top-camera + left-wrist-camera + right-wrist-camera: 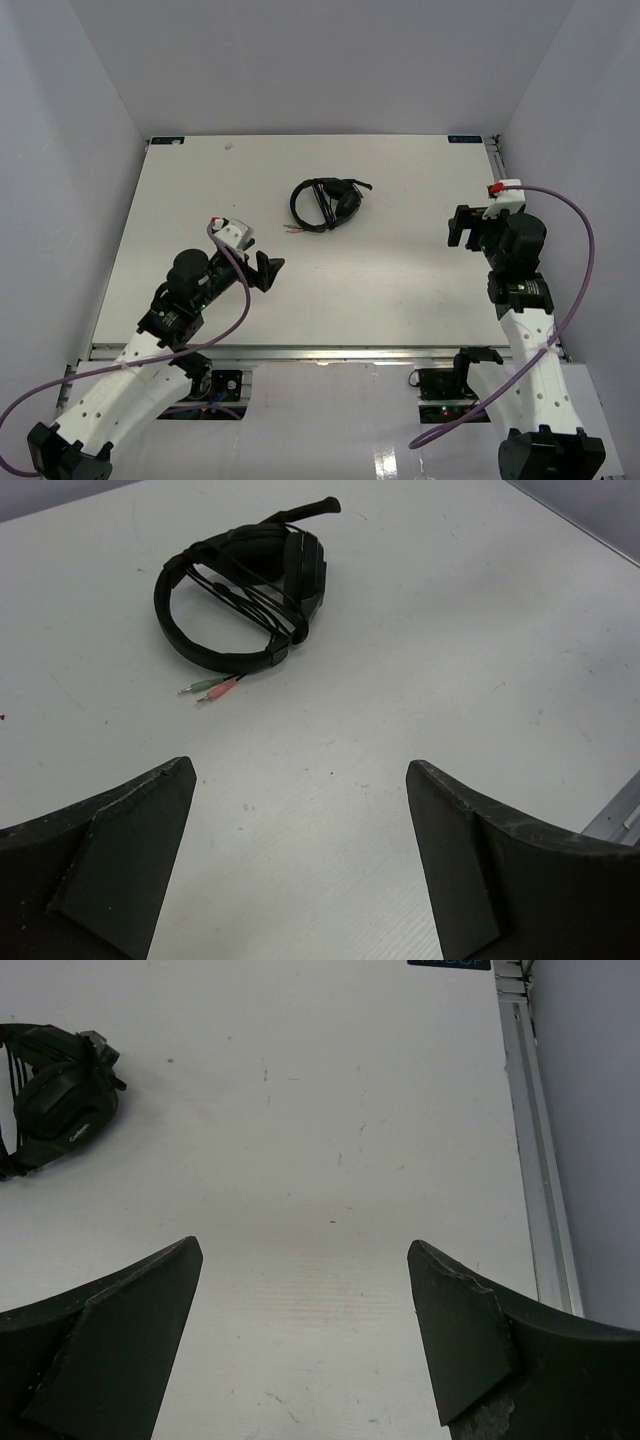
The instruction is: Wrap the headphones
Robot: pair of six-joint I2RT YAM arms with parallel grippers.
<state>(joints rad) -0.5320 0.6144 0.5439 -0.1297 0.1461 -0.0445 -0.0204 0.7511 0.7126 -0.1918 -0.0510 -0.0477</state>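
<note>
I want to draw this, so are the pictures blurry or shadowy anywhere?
Top external view: soft, even light, hardly any shadow, the headset small but sharp. Left wrist view: the headset is crisp, even its pink and green plugs, while the left end effector looms dark at the bottom. Right wrist view: the left edge cuts the headset off.

No lettering can be read in full. On the outer shell of one earcup of the headphones point(62, 1100) there is a short pale brand word, seen from the right wrist, but it is too small and soft to spell out. A dark blue label point(463, 138) sits at the far right corner of the worktop, and a second blue label point(165, 140) sits at the far left corner. Both carry pale print that is too blurred to read.
</note>
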